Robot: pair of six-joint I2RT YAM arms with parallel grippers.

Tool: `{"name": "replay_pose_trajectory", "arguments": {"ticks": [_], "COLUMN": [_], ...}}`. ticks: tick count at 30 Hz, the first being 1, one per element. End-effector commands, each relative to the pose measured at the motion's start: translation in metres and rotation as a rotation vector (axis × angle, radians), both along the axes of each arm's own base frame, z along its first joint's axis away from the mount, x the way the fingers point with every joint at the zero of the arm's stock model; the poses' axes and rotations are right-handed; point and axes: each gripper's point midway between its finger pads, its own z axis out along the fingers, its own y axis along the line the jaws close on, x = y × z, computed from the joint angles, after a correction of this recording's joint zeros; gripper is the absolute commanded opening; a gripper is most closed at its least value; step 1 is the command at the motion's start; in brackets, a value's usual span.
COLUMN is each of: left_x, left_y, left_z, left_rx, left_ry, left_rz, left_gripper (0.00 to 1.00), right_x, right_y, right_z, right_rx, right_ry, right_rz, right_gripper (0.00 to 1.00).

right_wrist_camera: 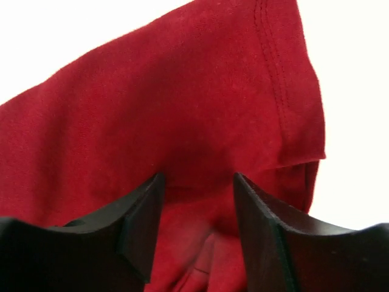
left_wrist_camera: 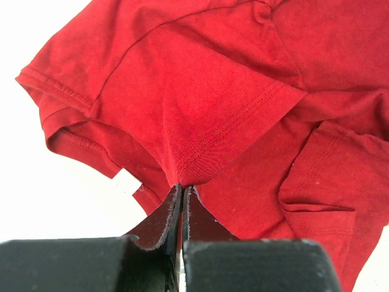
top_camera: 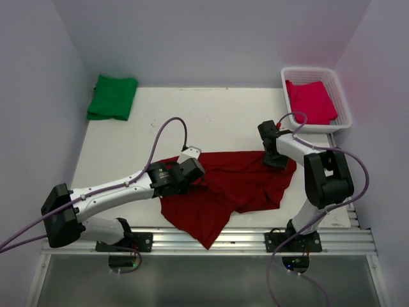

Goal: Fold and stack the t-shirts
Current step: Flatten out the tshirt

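Observation:
A dark maroon-red t-shirt (top_camera: 236, 185) lies crumpled across the table's front middle, and one corner hangs over the near edge. My left gripper (top_camera: 198, 171) is at its left side, shut on a pinched fold of the cloth (left_wrist_camera: 194, 164); in the left wrist view a sleeve (left_wrist_camera: 67, 115) spreads to the left. My right gripper (top_camera: 276, 160) is over the shirt's right edge, jaws open. The red cloth (right_wrist_camera: 182, 109) lies under and between them, with a stitched hem (right_wrist_camera: 273, 67) at the upper right. A folded green t-shirt (top_camera: 113, 96) lies at the far left. A pinkish-red t-shirt (top_camera: 311, 100) sits in the basket.
A white lattice basket (top_camera: 307, 71) stands at the far right corner. Pale walls close in the table on the left, back and right. A metal rail (top_camera: 211, 240) runs along the near edge by the arm bases. Purple cables loop above both arms.

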Motion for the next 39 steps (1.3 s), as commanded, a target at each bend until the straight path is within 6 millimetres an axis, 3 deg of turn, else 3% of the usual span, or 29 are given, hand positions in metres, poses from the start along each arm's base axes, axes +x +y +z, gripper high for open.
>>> {"name": "replay_pose_trajectory", "arguments": {"ticks": [1, 3, 4, 5, 10, 16, 20, 21, 23, 25, 28, 30, 35, 39], "left_x": [0.003, 0.003, 0.004, 0.004, 0.012, 0.030, 0.038, 0.040, 0.044, 0.045, 0.048, 0.050, 0.055, 0.059], "left_y": [0.006, 0.007, 0.008, 0.009, 0.016, 0.041, 0.058, 0.061, 0.070, 0.077, 0.091, 0.100, 0.116, 0.119], "left_z": [0.008, 0.009, 0.010, 0.012, 0.027, 0.077, 0.112, 0.116, 0.126, 0.131, 0.136, 0.138, 0.143, 0.143], "left_rx": [0.001, 0.002, 0.004, 0.004, 0.015, 0.055, 0.082, 0.091, 0.098, 0.106, 0.119, 0.133, 0.144, 0.160], "left_ry": [-0.035, -0.039, -0.043, -0.049, -0.101, -0.255, -0.329, -0.337, -0.360, -0.373, -0.379, -0.381, -0.394, -0.395], "left_rz": [0.035, 0.036, 0.039, 0.041, 0.085, 0.199, 0.253, 0.260, 0.284, 0.295, 0.323, 0.340, 0.378, 0.380], "left_gripper": [0.00, 0.00, 0.00, 0.00, 0.00, 0.00, 0.00, 0.00, 0.00, 0.00, 0.00, 0.00, 0.00, 0.00], "right_x": [0.015, 0.015, 0.014, 0.015, 0.028, 0.061, 0.073, 0.074, 0.078, 0.083, 0.083, 0.083, 0.070, 0.052], "right_y": [0.008, 0.007, 0.008, 0.008, 0.018, 0.039, 0.056, 0.062, 0.074, 0.075, 0.069, 0.058, 0.037, 0.032], "right_z": [-0.017, -0.024, -0.028, -0.028, -0.005, 0.053, 0.058, 0.052, 0.051, 0.047, 0.049, 0.053, 0.061, 0.063], "right_rx": [0.088, 0.106, 0.108, 0.111, 0.164, 0.246, 0.319, 0.343, 0.392, 0.392, 0.361, 0.309, 0.224, 0.230], "right_ry": [-0.047, -0.042, -0.033, -0.035, -0.093, -0.193, -0.177, -0.156, -0.140, -0.122, -0.132, -0.147, -0.173, -0.213], "right_rz": [-0.051, -0.058, -0.056, -0.054, 0.001, 0.122, 0.190, 0.197, 0.231, 0.232, 0.205, 0.173, 0.091, 0.058], "right_gripper": [0.47, 0.29, 0.00, 0.00, 0.00, 0.00, 0.00, 0.00, 0.09, 0.37, 0.51, 0.53, 0.50, 0.45]}}
